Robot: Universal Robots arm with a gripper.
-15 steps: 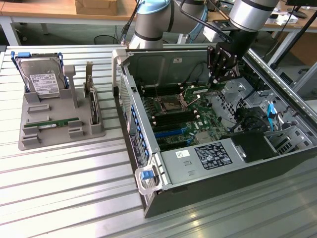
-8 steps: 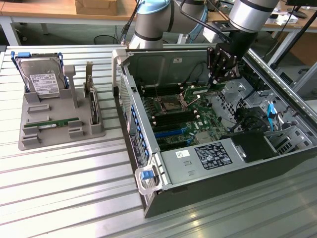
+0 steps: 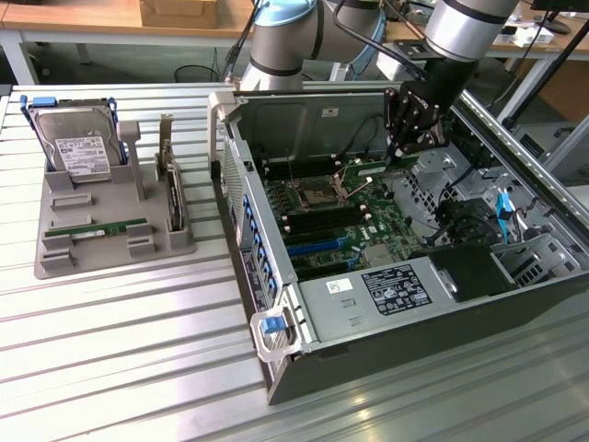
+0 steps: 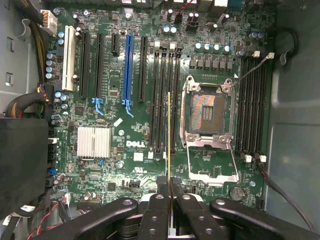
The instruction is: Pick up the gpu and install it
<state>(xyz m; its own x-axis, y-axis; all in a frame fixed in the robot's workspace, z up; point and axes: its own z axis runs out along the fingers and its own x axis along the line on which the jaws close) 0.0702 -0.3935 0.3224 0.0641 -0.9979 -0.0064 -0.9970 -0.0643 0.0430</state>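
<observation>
In the wrist view the fingers (image 4: pixel 160 192) are clenched on the memory module (image 4: pixel 169 135) — a thin green stick seen edge-on, hanging over the black memory slots (image 4: pixel 165 100) beside the open CPU socket (image 4: pixel 209 114) on the Dell motherboard (image 4: pixel 125 145). From the exterior view, the gripper (image 3: pixel 405 152) hangs inside the open computer case (image 3: pixel 304 331) on the ribbed metal table (image 3: pixel 120 359), the memory module (image 3: pixel 368 168) held above the board, not seated. Farther toward the exterior view's left stands a grey holder tray (image 3: pixel 55 262) — another green stick (image 3: pixel 97 227) lies flat in it, a silver hard drive (image 3: pixel 78 147) upright at its back.
</observation>
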